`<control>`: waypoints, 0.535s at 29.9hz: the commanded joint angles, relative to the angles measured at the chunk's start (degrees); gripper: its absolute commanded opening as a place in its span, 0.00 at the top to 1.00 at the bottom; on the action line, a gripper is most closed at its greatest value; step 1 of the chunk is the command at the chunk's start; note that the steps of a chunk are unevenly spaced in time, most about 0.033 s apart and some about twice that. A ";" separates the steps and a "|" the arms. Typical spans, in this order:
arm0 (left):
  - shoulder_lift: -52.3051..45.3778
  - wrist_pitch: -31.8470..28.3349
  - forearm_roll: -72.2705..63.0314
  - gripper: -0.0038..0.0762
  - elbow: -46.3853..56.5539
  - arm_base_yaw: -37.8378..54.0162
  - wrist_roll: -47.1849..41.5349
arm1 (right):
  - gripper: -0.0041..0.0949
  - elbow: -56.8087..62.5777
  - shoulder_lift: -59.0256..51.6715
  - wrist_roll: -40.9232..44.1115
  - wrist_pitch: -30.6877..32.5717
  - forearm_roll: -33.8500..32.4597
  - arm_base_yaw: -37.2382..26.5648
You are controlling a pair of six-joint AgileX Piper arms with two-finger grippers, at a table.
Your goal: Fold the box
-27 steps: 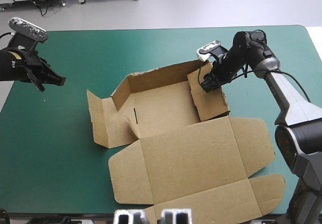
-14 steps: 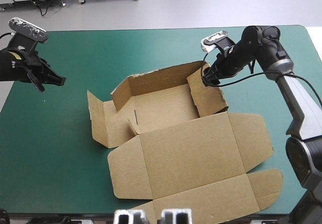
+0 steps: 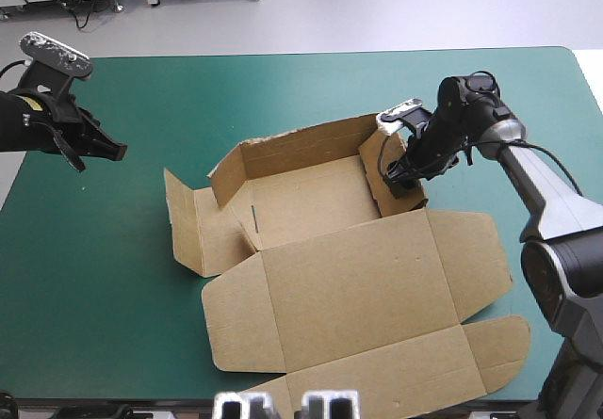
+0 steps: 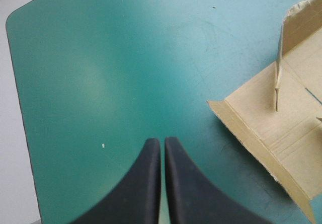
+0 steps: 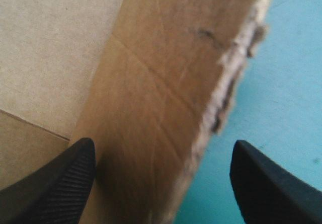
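The brown box (image 3: 311, 202) lies mid-table as a partly raised tray, its back wall up and its big lid (image 3: 363, 292) flat toward the front edge. The right side flap (image 3: 394, 174) leans up, and my right gripper (image 3: 403, 169) is down over it. In the right wrist view that flap (image 5: 166, 98) fills the space between my right gripper's (image 5: 161, 178) open black fingers, its torn edge toward one finger. My left gripper (image 3: 104, 151) hangs over the teal-green cover far left of the box, shut with nothing in it (image 4: 162, 183). The box's left flap (image 4: 271, 128) lies to the right of that gripper.
Bare teal-green cover (image 3: 113, 268) surrounds the box on the left and at the back. The left side flap (image 3: 193, 226) lies spread on the table. The lid's tuck flap (image 3: 396, 377) reaches the table's front edge.
My right gripper has come down from behind the right flap onto it, and the flap now stands steeper. The left arm has stayed put.
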 commanded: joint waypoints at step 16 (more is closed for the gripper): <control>-1.52 1.17 -8.99 0.94 -1.12 0.17 0.83 | 0.98 -7.10 2.83 -2.23 1.23 5.48 0.12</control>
